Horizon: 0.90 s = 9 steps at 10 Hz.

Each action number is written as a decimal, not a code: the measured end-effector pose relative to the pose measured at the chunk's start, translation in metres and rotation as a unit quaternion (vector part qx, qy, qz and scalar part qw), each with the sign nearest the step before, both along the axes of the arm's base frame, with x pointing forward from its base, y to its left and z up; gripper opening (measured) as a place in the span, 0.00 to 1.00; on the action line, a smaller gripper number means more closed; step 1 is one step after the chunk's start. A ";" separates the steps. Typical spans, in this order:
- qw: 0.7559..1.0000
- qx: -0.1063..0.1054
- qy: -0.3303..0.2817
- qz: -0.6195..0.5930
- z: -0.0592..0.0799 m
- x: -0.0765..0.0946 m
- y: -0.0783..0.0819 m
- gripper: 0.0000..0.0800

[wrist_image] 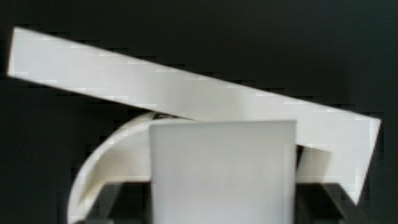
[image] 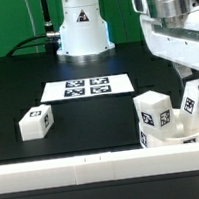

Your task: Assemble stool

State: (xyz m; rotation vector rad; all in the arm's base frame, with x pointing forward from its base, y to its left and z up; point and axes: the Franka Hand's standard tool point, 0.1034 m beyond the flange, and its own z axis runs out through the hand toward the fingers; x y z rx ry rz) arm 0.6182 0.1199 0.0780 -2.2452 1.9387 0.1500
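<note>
Stool seat (wrist_image: 107,150) sits at the exterior view's right, by the rail (image: 56,173). Gripper (image: 193,102) fingers are clamped on held leg (wrist_image: 222,160) above the seat. Upright leg (image: 155,116) looks mounted, hard to confirm. Loose leg (image: 35,122) not yet fitted.

Each leg (image: 35,122) looks like smooth, matt white plastic. The table (image: 15,83) is matt black. The rail (image: 56,173) is smooth white with a slight sheen.
</note>
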 end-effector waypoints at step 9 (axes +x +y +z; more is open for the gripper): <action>0.961 0.022 0.019 -0.277 0.000 0.001 0.008 0.43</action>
